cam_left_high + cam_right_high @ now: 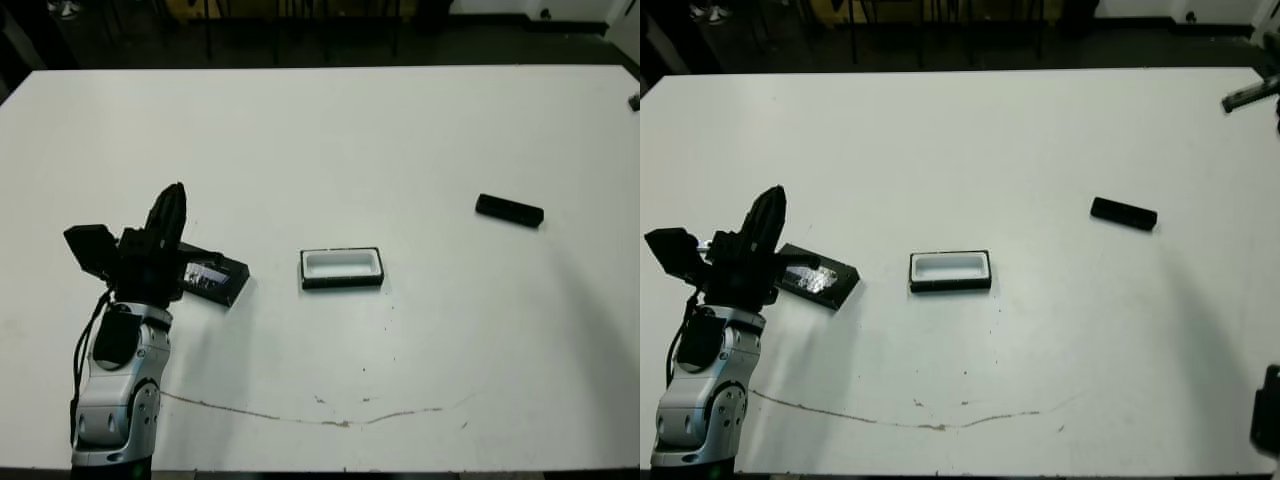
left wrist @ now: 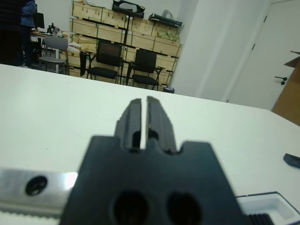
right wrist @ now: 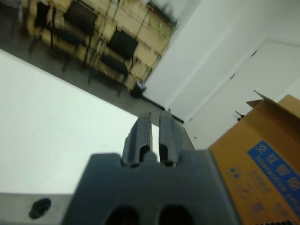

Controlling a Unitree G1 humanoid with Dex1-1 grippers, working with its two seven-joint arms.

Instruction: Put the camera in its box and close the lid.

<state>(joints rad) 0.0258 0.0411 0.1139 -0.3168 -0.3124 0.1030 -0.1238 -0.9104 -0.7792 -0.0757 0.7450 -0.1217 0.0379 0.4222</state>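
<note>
The box [image 1: 342, 268], a shallow black-rimmed tray with white lining, sits open near the table's middle. Left of it lies the lid [image 1: 215, 279], a flat black panel with a silvery patch, partly hidden behind my left gripper [image 1: 174, 196]. That gripper stands just left of the lid, fingers raised and shut on nothing. The camera [image 1: 509, 210], a slim black bar, lies far to the right, apart from everything. My right gripper [image 3: 154, 123] shows in its wrist view, shut and empty, pointing off the table. The left wrist view catches the box's corner [image 2: 268, 205] and the camera's end [image 2: 292, 160].
The white table [image 1: 330, 140] has a thin brown scuff line [image 1: 330, 420] near its front edge. A dark part of my right arm [image 1: 1268, 420] shows at the lower right. My right gripper's fingers show at the far right edge. A cardboard carton [image 3: 262, 164] stands beyond the right gripper.
</note>
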